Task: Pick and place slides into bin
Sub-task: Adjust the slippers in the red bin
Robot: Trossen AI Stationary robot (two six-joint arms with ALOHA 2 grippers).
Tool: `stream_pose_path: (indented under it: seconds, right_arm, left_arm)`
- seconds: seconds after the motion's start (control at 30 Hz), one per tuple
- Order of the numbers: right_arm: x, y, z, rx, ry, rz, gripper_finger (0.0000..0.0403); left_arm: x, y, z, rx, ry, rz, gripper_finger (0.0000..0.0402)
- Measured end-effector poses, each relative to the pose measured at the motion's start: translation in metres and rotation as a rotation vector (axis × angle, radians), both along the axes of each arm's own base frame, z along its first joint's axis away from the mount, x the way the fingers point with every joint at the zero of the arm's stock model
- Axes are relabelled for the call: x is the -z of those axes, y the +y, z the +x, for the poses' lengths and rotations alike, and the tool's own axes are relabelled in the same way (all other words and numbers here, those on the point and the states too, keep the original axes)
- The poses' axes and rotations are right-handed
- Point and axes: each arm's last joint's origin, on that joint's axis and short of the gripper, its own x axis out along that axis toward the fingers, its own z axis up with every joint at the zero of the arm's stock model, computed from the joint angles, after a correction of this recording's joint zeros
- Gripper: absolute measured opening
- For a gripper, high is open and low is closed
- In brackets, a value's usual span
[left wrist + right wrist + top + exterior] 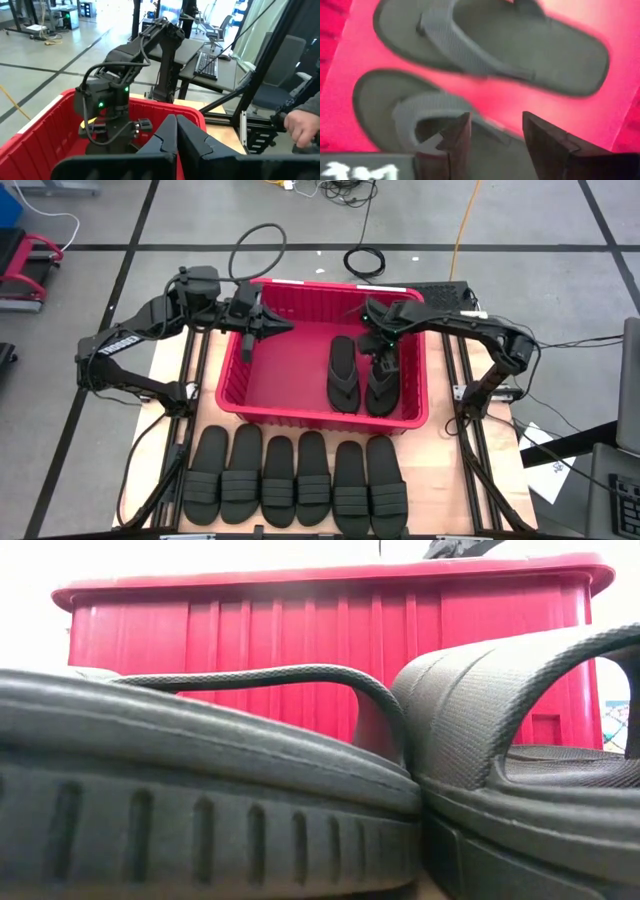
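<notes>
**Two flip-flops in the crate, six sandals waiting**

High view: the right gripper hangs inside the red bin, just above the right one of two flip-flops lying side by side on its floor; it looks as if that one has just been let go. The left gripper hovers over the bin's left half, holding nothing. Six strap slides lie in a row on the wooden table, near the bin's front wall.

Low view: two slides fill the foreground, touching, with the bin wall behind.

Left wrist view: its fingers are pressed together; a person's hand grips a black handle at the right edge.

Right wrist view: its fingers stand apart over a flip-flop strap, gripping nothing.
</notes>
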Motion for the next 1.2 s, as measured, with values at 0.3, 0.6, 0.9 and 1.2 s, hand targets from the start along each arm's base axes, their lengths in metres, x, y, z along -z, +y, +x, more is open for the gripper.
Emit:
stream_pose_path:
  seconds: [0.3,0.6,0.9,1.2]
  right_arm:
    - [0.023,0.013,0.036,-0.057,-0.042,-0.103,0.0243]
    - [0.034,0.023,0.039,-0.168,-0.037,0.039,0.0197]
    - [0.043,0.027,0.052,-0.178,-0.07,0.035,0.019]
    - [0.058,0.039,0.054,-0.222,0.006,0.106,0.0154]
  left_arm:
    - [0.007,-0.001,-0.002,0.02,0.072,-0.031,0.0003]
    - [0.011,-0.003,-0.003,0.063,0.114,-0.053,0.0002]
    - [0.012,-0.003,-0.003,0.064,0.125,-0.055,0.0013]
    - [0.012,-0.003,-0.004,0.067,0.126,-0.045,0.0011]
